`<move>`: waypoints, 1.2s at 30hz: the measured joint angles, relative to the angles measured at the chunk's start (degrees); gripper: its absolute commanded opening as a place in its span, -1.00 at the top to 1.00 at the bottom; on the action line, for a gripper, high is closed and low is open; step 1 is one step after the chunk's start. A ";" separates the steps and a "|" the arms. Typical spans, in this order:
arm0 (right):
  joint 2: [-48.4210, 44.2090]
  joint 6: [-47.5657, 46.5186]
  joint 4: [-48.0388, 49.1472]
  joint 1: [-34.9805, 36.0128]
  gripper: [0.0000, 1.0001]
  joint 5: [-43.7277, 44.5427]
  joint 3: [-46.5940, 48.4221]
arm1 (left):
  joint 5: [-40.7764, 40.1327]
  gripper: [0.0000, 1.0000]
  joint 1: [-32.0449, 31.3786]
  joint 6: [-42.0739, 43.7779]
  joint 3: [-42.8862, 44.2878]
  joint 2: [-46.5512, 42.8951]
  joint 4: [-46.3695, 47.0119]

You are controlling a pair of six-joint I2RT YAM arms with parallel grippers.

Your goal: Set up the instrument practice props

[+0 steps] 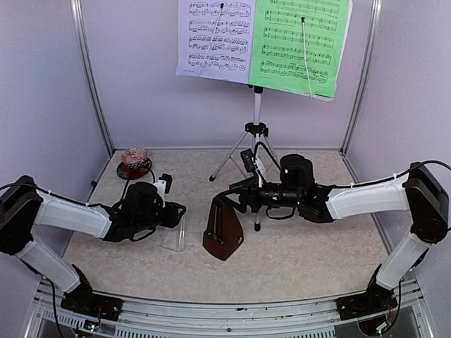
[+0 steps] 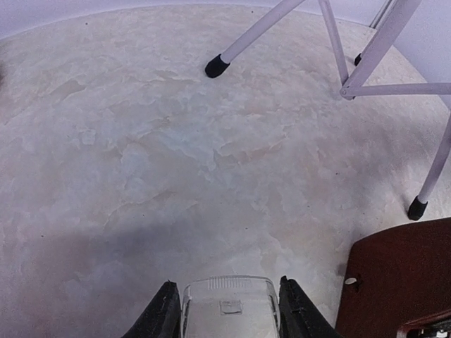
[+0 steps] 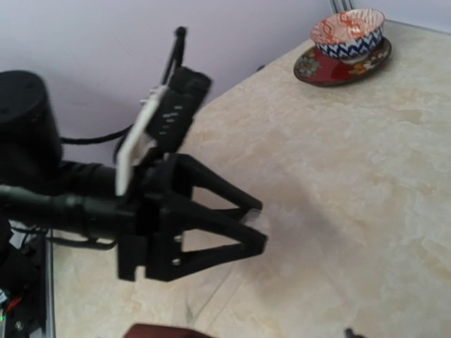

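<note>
The silver music stand (image 1: 256, 127) rises at the back of the table, with a pale lavender sheet (image 1: 215, 35) and a green sheet (image 1: 299, 42) side by side on its desk. The brown pyramid metronome (image 1: 223, 232) stands upright in front of it. My left gripper (image 1: 177, 211) is shut on a clear plastic cover (image 1: 174, 238) just left of the metronome; the left wrist view shows that cover (image 2: 229, 310) between the fingers. My right gripper (image 1: 235, 197) hovers at the metronome's tip, and its jaws are open. Its fingers are out of the right wrist view.
A patterned bowl on a red plate (image 1: 134, 160) sits at the back left. The stand's tripod legs (image 2: 380, 49) spread over the table top behind the metronome (image 2: 402, 282). The enclosure's walls and metal posts close in the table on three sides.
</note>
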 measured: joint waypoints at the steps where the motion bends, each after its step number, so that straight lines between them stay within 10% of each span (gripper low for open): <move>1: -0.59 -0.17 -0.74 0.00 -0.43 0.17 -0.26 | 0.17 0.53 0.09 0.02 0.48 1.27 0.11; 11: -12.44 0.70 -3.21 0.00 -0.61 4.31 -10.99 | 0.59 -0.23 0.98 -0.15 2.10 7.21 0.07; 36: -12.79 0.98 -7.96 0.02 -0.89 3.85 -8.72 | 3.48 -0.23 -3.76 0.04 -0.57 4.31 8.31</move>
